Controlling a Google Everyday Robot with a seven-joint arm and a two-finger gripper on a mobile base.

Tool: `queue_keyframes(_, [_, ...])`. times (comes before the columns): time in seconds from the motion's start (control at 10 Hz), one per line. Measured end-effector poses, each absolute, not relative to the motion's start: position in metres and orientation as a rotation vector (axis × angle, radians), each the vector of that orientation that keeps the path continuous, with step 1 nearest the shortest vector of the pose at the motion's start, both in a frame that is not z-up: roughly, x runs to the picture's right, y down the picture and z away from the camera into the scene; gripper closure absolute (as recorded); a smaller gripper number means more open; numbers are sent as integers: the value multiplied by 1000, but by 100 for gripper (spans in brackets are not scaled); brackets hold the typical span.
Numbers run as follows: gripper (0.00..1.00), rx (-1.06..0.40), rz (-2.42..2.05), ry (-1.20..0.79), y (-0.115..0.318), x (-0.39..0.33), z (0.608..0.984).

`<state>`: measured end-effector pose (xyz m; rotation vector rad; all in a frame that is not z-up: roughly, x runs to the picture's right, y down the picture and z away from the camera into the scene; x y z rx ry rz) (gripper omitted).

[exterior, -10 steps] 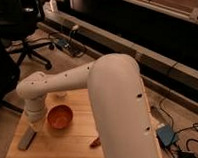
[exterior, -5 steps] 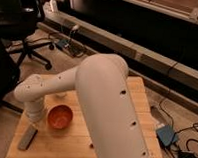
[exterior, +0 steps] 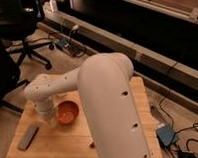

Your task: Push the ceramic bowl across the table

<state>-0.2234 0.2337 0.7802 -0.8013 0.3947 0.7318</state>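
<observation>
Wood planks make up the light table [exterior: 53, 151], and a dim room with a beige-gray floor lies all around it. Near the middle of the table sits the little orange-red ceramic bowl [exterior: 68, 112], right side up. A big white robot arm [exterior: 111, 104] bends over the table and hides the part of it to the right of the bowl. The arm reaches round and comes down just left of the bowl, where the gripper [exterior: 51, 118] sits low by the bowl's rim. The gripper is shut, but I cannot tell if it touches the bowl. A flat gray thing [exterior: 28, 136] lies on the wood, left of the bowl and nearer to us. Far behind the bowl stands a black office chair [exterior: 24, 34]. Well off to the bowl's right, a blue box [exterior: 165, 134] and black cables [exterior: 186, 148] lie on the floor.
</observation>
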Motion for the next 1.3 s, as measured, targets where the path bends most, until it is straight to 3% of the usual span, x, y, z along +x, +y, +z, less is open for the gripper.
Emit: queue_keyframes(1.3, [100,-517,1020,541,142,-110,870])
